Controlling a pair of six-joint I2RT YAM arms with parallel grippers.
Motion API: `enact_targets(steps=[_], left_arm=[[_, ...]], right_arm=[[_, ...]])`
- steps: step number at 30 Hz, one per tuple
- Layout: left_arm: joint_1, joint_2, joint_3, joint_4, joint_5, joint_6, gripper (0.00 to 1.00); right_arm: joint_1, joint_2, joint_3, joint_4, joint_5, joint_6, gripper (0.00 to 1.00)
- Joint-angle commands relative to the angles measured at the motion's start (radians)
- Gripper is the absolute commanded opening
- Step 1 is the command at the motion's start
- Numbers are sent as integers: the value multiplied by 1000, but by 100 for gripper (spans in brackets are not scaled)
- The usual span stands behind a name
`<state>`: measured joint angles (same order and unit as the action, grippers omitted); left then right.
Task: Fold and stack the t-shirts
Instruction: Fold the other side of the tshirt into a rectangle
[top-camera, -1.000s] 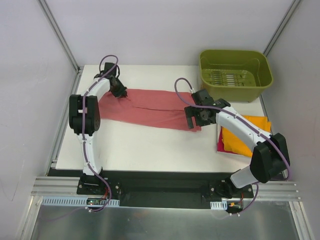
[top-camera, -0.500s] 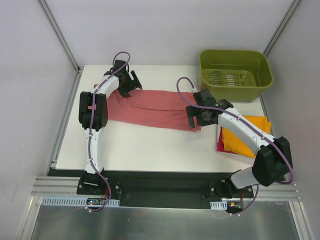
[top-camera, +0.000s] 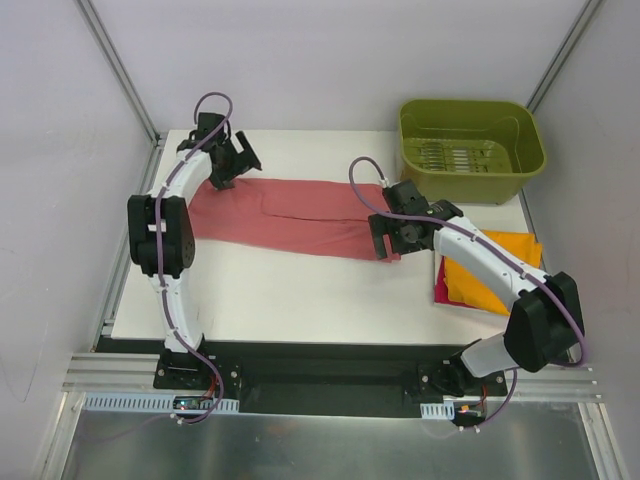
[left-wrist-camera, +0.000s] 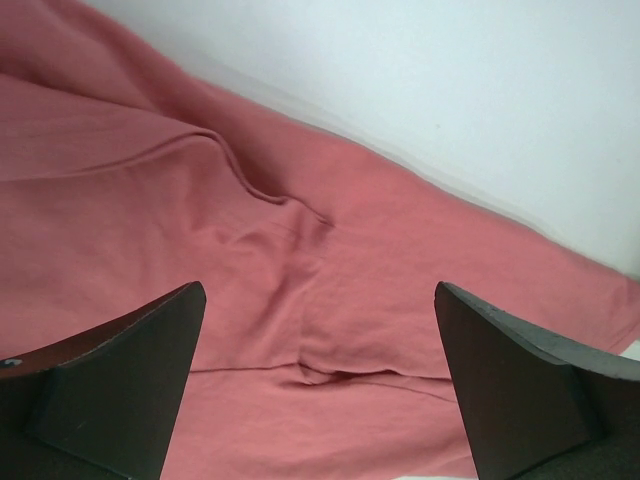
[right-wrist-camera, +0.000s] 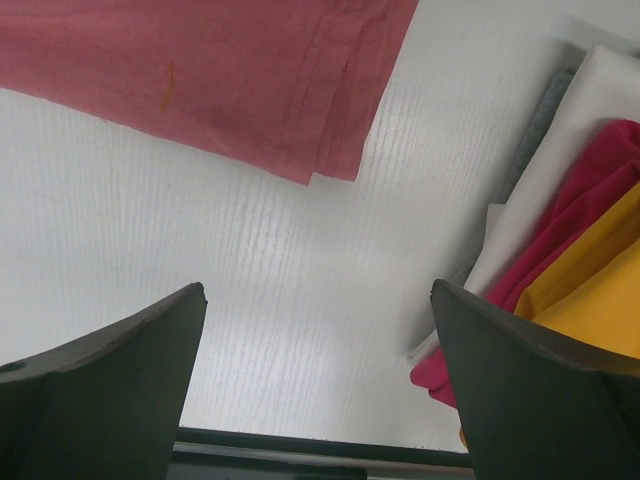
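Evidently, the orange shirt (top-camera: 495, 268) and pink shirt (right-wrist-camera: 578, 212) are stacked at four o'clock; the red shirt (top-camera: 290, 215) is only partly folded. The left claw (top-camera: 234, 161) and right claw (top-camera: 389, 238) are released.

We find one t-shirt (top-camera: 300, 215) laid flat across the middle of the table (top-camera: 280, 290), left to right. Just right of it, at the right edge, four folded t-shirts (top-camera: 472, 288) lie stacked. Behind that stack, the tub (top-camera: 465, 186) occupies the far right corner.

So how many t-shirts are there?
5. The salmon t-shirt lies spread across the middle of the table. The orange t-shirt sits folded at the right edge, on top of the magenta, white and grey t-shirts. More could be hidden under that pile.
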<state>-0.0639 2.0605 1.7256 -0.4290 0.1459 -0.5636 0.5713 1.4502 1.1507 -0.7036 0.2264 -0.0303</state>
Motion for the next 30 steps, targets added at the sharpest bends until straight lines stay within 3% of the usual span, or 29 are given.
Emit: enact_targets(steps=[1,10,15,25,27,30], left_arm=[[58,-14,-43,1,-5,27,99],[118,82,21,15,-17,67,99],[139,173,152,16,24,59,99],[170,336,531,15,-46,58,99],[171,319,534,15,-8,30,99],[173,233,421,15,112,-40,99]], right_arm=[[10,13,23,21,-6,0,100],[10,41,40,16,7,-2,100],[12,67,58,6,16,-3,99],[13,53,67,4,62,-10,100],[12,58,73,21,56,-20,100],[10,119,109,45,-14,-29,100]])
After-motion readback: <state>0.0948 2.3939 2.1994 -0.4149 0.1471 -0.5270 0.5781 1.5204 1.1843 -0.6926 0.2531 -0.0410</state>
